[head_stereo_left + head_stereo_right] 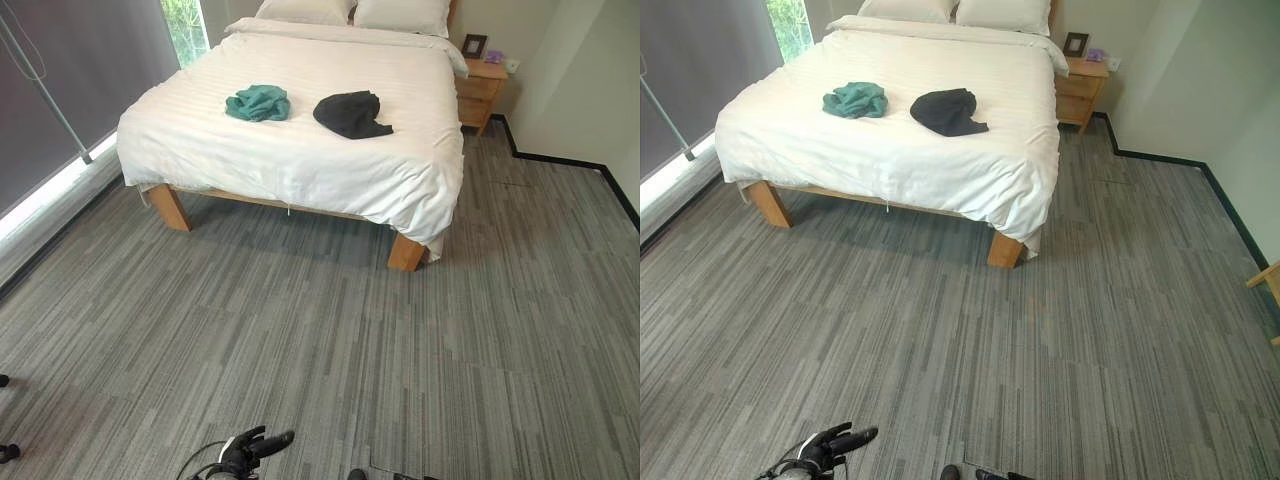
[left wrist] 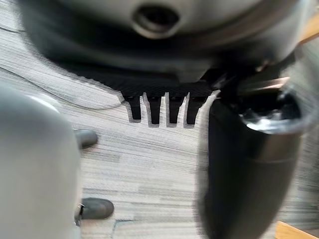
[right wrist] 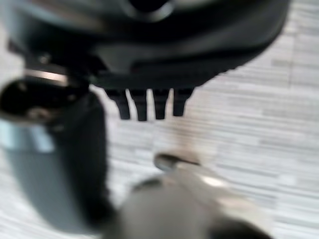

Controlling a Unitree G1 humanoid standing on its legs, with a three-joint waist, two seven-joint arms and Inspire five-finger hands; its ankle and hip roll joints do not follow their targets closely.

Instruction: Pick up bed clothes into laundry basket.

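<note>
Two crumpled garments lie apart on the white bed [image 1: 300, 165]: a teal one [image 1: 258, 102] on its left part and a black one [image 1: 350, 113] near the middle. The bed stands well ahead of me across the floor. My left hand [image 1: 250, 447] hangs low at the near edge of the left eye view, far from the bed. Its wrist view shows the fingers [image 2: 159, 107] straight and the thumb [image 2: 249, 164] apart, holding nothing, above the floor. My right hand [image 3: 149, 74] also hangs over the floor, fingers [image 3: 149, 102] straight and empty.
Grey striped carpet [image 1: 330, 340] stretches between me and the bed. A wooden nightstand [image 1: 478, 90] stands at the bed's right by the wall. Pillows [image 1: 400, 14] lie at the head. A grey blind and window [image 1: 60, 90] run along the left. A wooden piece [image 1: 1268, 280] pokes in at the right.
</note>
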